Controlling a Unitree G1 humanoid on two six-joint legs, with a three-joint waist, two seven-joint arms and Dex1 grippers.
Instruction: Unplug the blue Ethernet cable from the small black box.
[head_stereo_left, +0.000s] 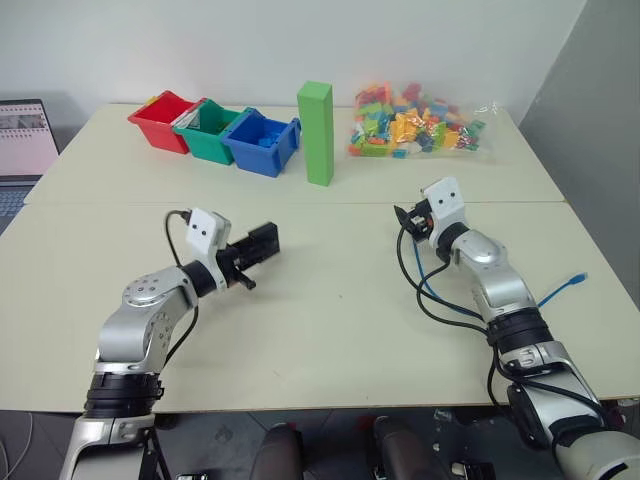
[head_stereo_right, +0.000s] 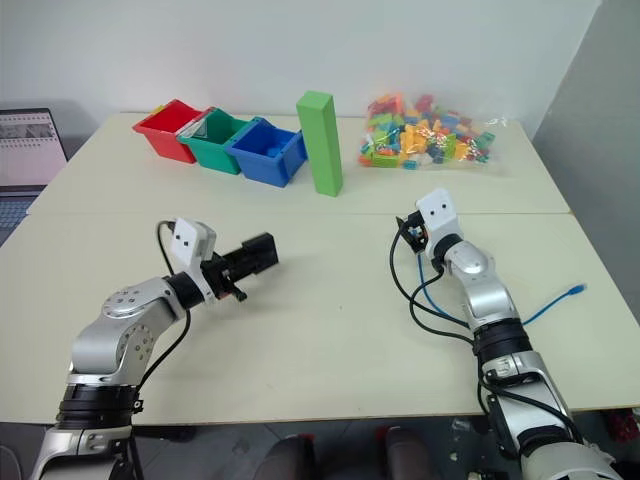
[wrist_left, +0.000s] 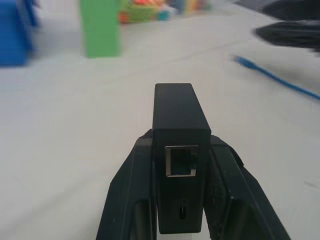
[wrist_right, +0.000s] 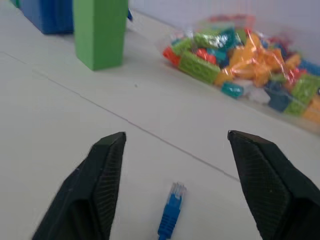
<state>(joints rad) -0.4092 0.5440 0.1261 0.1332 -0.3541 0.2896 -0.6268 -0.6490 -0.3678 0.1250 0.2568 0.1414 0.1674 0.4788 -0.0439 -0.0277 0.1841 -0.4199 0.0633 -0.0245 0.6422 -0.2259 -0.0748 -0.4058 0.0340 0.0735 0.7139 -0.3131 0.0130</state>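
Note:
My left gripper (head_stereo_left: 243, 259) is shut on the small black box (head_stereo_left: 263, 242), holding it just above the table on the left. In the left wrist view the box (wrist_left: 179, 120) sits between the two fingers (wrist_left: 131, 185) and its port is empty. The blue Ethernet cable (head_stereo_left: 562, 291) lies loose on the table on the right and passes under my right arm. One plug end (wrist_right: 172, 207) rests on the table below my right gripper (wrist_right: 178, 136), which is open with nothing between its fingers. My right gripper (head_stereo_left: 406, 221) hovers right of the table's middle.
Red (head_stereo_left: 163, 120), green (head_stereo_left: 210, 130) and blue (head_stereo_left: 262, 143) bins line the back left. A tall green block (head_stereo_left: 317, 132) stands upright beside them. A clear bag of coloured bricks (head_stereo_left: 415, 122) lies at the back right. A laptop (head_stereo_left: 25, 140) sits at the left edge.

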